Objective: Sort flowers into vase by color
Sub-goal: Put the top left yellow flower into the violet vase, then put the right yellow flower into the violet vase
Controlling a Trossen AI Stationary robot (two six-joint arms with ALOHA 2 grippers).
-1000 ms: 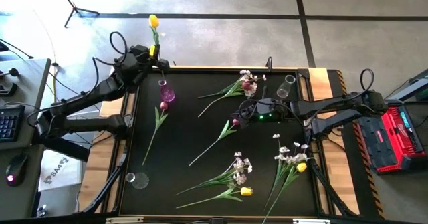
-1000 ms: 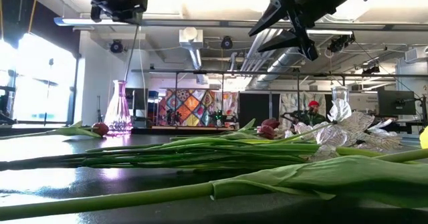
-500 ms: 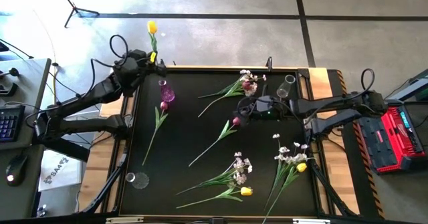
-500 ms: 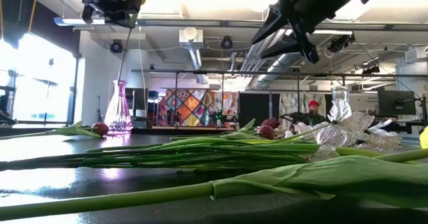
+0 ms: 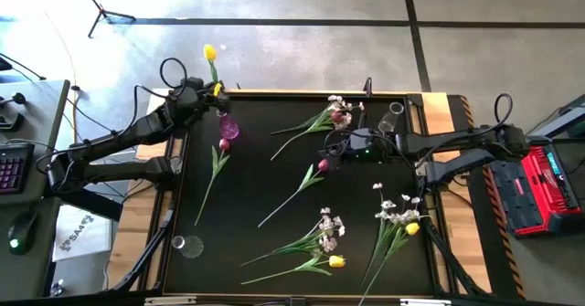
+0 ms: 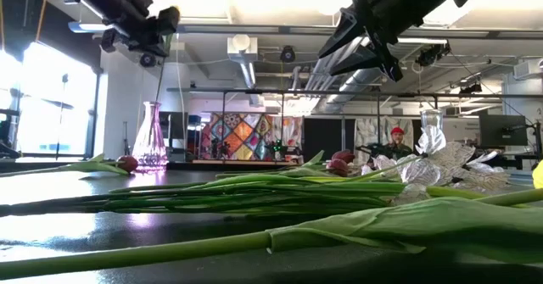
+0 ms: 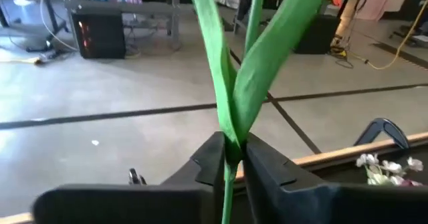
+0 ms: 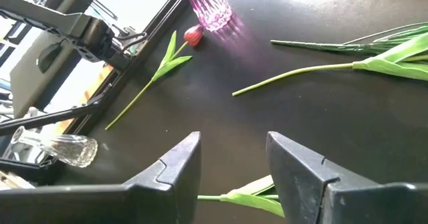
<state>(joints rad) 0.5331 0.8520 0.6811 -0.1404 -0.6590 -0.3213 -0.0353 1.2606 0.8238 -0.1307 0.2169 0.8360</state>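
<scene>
Left gripper [image 5: 212, 90]: raised over the far left corner of the black table [image 5: 265, 187], fingers [image 7: 212, 158] pinched on the green stem of a yellow tulip [image 5: 209, 52], whose head stands out past the table's edge over the floor; the stem hangs down toward the pink glass vase [image 5: 228, 127] just beside it. Right gripper [image 5: 331, 153]: hovering above the middle of the table, fingers [image 8: 179, 160] spread apart and holding nothing, over the dark red tulip [image 5: 321, 166] whose long stem runs toward the near left. Second dark red tulip [image 5: 223, 145]: lying flat next to the pink vase, stem pointing to the near edge. White-pinkish spray [image 5: 340, 112]: at the far side, beside a clear glass vase [image 5: 392, 117] standing upright in the far right corner. Second clear vase [image 5: 186, 245]: standing upright near the left near corner. Near edge, centre: another white spray [image 5: 329, 226] with a yellow tulip [image 5: 336, 261] just beside it, stems overlapping. Near right: a third white spray [image 5: 397, 207] touching a yellow tulip [image 5: 412, 227]. Low view: stems and leaves lie across the foreground; the pink vase stands upright at the left.
</scene>
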